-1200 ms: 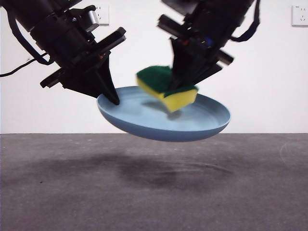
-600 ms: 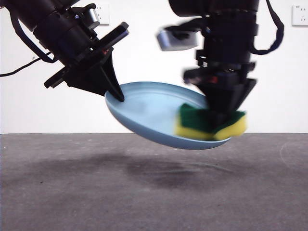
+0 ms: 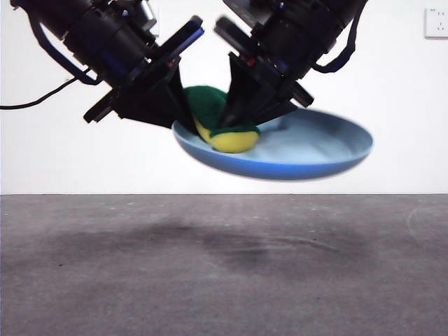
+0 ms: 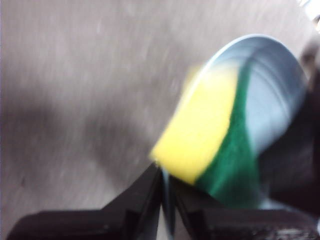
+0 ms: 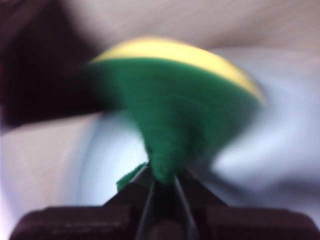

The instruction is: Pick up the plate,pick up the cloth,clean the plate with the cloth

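The light-blue plate [image 3: 308, 150] hangs in the air above the table, held by its left rim in my left gripper [image 3: 183, 119], which is shut on it. My right gripper [image 3: 234, 115] is shut on the cloth [image 3: 220, 126], a yellow sponge with a green top, and presses it on the plate's inner face close to the left gripper. In the left wrist view the cloth [image 4: 210, 135] lies over the plate [image 4: 272, 80] just past my jaws. In the right wrist view the cloth [image 5: 185, 100] fills the middle, squeezed between the jaws, with the plate [image 5: 280, 130] behind it.
The grey table [image 3: 224, 273] lies well below the plate. A white wall with two sockets [image 3: 435, 21] stands behind. A black cable [image 3: 28, 105] hangs at the far left.
The right gripper has swept the cloth from the plate's right side to its left side, next to the left gripper. The plate has risen, shifted right and levelled out.
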You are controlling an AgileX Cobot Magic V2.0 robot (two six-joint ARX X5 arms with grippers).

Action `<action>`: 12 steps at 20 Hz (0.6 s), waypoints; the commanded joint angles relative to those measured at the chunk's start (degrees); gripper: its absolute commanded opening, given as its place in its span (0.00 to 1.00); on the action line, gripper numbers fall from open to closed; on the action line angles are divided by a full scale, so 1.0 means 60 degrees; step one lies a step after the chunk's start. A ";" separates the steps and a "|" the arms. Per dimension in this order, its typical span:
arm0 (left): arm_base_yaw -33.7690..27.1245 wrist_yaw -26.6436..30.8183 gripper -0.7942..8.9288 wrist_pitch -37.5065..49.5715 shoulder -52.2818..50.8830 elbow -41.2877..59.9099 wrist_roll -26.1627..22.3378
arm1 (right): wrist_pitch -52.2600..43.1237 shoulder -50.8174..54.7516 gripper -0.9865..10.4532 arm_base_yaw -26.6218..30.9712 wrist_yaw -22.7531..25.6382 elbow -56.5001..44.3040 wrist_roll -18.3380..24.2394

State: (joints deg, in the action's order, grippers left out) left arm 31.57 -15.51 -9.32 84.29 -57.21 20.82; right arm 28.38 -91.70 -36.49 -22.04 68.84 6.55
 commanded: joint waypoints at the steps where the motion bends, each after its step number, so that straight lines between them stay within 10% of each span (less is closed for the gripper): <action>1: -0.0076 -0.0149 0.07 0.0670 -0.0135 -0.0047 0.0339 | 0.1359 -0.0131 0.08 -0.0138 -0.0237 -0.0109 0.0058; 3: -0.0157 -0.0193 0.07 0.0630 -0.0135 -0.0047 0.0350 | 0.2688 -0.0131 0.08 -0.0131 0.1075 -0.0109 0.0415; 8: -0.0222 -0.0277 0.07 -0.0011 -0.0135 -0.0047 0.0277 | 0.2936 -0.0124 0.08 0.0098 0.7260 -0.0109 0.0419; 12: -0.0066 -0.0568 0.07 -0.0127 -0.0135 -0.0047 0.0233 | -0.0510 -0.0124 0.08 0.0423 0.7260 -0.0109 0.0310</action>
State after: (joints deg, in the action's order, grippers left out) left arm 30.22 -15.31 -10.79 84.29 -57.21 22.48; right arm 27.70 -91.70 -34.26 21.06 68.93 8.82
